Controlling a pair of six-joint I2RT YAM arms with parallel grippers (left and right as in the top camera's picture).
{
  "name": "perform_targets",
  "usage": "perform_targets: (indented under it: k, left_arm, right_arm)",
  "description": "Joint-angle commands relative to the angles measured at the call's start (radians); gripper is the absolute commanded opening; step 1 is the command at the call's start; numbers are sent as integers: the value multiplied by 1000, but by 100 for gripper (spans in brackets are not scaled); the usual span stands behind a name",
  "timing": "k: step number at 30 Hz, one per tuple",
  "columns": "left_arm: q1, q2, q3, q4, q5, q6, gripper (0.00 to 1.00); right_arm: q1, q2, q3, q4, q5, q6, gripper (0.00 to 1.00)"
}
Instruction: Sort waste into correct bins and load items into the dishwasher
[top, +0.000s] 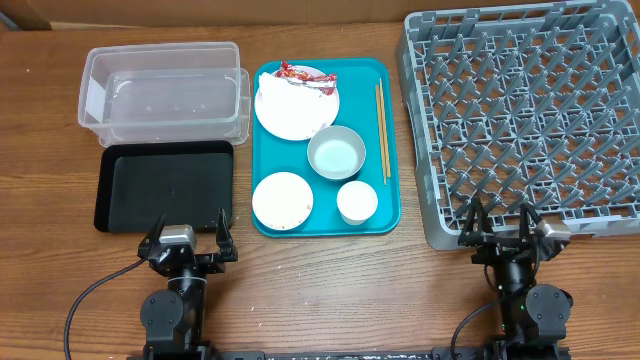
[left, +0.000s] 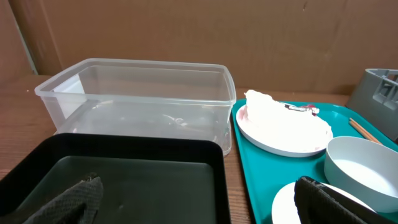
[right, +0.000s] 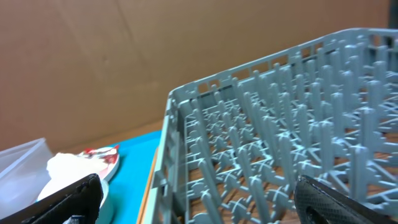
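From overhead the rack runs off the right edge. Specks on the small white plate may be rice, but they are too small to tell. In the left wrist view the bottom edge cuts the black tray, a dark finger covers part of that plate, and only the chopsticks' tip shows. In the right wrist view a dark fingertip hides the napkin's lower part.
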Motion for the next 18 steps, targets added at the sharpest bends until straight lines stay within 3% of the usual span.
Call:
perform_targets:
  k: [1,18]
  left_arm:
    - [-7,-3,-3,1,11,22,100]
    - [-7,6,-3,1,29,21,100]
  right_arm:
    - [-6,-10,-10,8,51,-4,100]
    - [-6,-10,-10,31,31,0,100]
